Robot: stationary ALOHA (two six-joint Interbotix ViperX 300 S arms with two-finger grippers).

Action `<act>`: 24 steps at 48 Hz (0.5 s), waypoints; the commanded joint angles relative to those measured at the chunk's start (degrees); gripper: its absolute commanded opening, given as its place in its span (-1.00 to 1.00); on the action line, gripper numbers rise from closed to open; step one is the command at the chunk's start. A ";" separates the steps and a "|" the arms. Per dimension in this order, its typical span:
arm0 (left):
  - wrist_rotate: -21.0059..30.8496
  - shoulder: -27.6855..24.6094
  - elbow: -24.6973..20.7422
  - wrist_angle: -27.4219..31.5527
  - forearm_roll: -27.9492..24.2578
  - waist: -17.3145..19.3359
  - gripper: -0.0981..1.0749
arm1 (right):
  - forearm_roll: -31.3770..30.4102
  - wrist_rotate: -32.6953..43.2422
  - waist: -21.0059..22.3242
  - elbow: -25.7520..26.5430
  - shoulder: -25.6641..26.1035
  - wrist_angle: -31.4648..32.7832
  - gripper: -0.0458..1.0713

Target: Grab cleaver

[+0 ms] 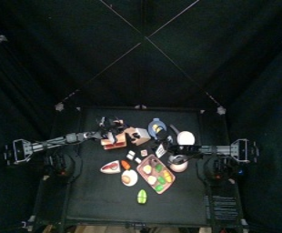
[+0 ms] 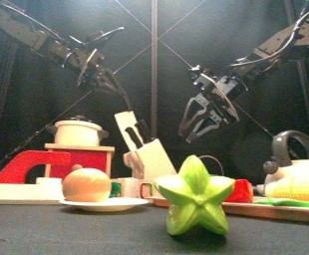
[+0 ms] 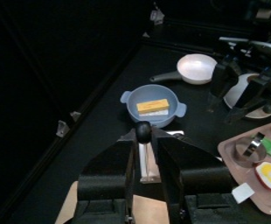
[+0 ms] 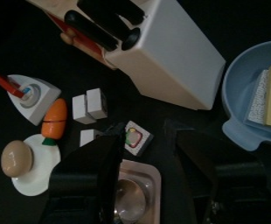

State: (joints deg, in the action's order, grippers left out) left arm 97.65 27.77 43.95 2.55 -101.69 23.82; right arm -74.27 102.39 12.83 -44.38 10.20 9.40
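Note:
The cleaver [image 2: 127, 127] shows a cream blade rising tilted out of the cream knife block [image 2: 154, 159]. My left gripper [image 3: 146, 146] is shut on the cleaver [image 3: 149, 164], whose black handle end shows between the jaws. In the top view the left gripper [image 1: 112, 136] sits over the red stand at the table's back left. My right gripper [image 2: 201, 125] hangs open to the right of the block, holding nothing. In the right wrist view the right gripper [image 4: 159, 166] hovers above a pink tray [image 4: 135, 194], with the knife block [image 4: 167, 52] and its black handles beyond.
A blue bowl [image 3: 156, 103] holding a yellow piece and a white pan [image 3: 198, 66] stand to the right of the block. In front are a green star fruit [image 2: 197, 194], a peach on a plate [image 2: 87, 184], a pot [image 2: 78, 131] on a red stand and corn [image 2: 304, 184].

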 commanded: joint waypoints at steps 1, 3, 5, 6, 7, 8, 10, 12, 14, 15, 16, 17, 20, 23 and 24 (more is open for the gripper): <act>0.09 2.20 0.00 0.18 0.00 0.00 0.13 | -0.09 -0.09 -0.09 0.97 0.62 -0.18 0.49; 0.09 2.81 0.35 0.18 0.00 0.00 0.13 | -0.09 -0.09 -0.09 0.97 0.70 -0.18 0.49; 0.09 3.43 0.70 0.35 0.09 -0.09 0.13 | -0.09 -0.09 -0.09 0.97 0.70 -0.18 0.49; 0.09 3.69 0.88 0.35 0.18 -0.09 0.13 | -0.09 -0.09 -0.09 0.97 0.70 -0.18 0.49; 0.09 3.96 1.05 0.35 0.26 0.00 0.13 | -0.09 -0.18 -0.09 0.97 0.62 -0.18 0.49; 0.09 4.13 1.23 0.18 0.35 -0.09 0.13 | -0.09 -0.18 -0.09 0.97 0.70 -0.18 0.49; 0.09 4.57 1.49 0.18 0.70 -0.18 0.13 | -0.09 -0.18 -0.09 1.05 0.70 -0.18 0.49; 0.09 4.92 1.76 0.18 1.14 -0.44 0.13 | -0.35 -0.18 -0.09 1.05 0.70 -0.18 0.49; 0.09 5.19 1.93 0.18 1.67 -0.97 0.13 | -0.62 -0.18 -0.09 1.05 0.70 -0.18 0.49; 0.09 5.27 2.02 0.18 1.85 -1.32 0.13 | -0.88 -0.26 -0.09 1.05 0.62 -0.18 0.49; 0.09 5.36 2.11 0.35 1.93 -1.67 0.13 | -1.14 -0.26 -0.18 1.05 0.70 -0.18 0.49; 0.09 5.54 2.29 0.35 2.11 -2.11 0.13 | -1.49 -0.26 -0.18 1.14 0.70 -0.26 0.49; 0.09 5.63 2.55 0.18 2.37 -3.16 0.13 | -2.99 -0.35 -0.18 1.49 0.79 -0.35 0.49; 0.09 5.63 2.64 0.18 2.55 -4.57 0.13 | -5.36 -0.53 -0.44 2.11 1.23 -0.62 0.49; 0.09 5.54 2.64 0.18 2.72 -5.10 0.13 | -6.06 -0.53 -0.62 2.37 1.32 -0.62 0.49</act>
State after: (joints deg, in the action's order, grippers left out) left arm 97.65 33.22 47.29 2.81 -99.32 20.39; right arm -77.78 101.95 12.66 -43.95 10.20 9.14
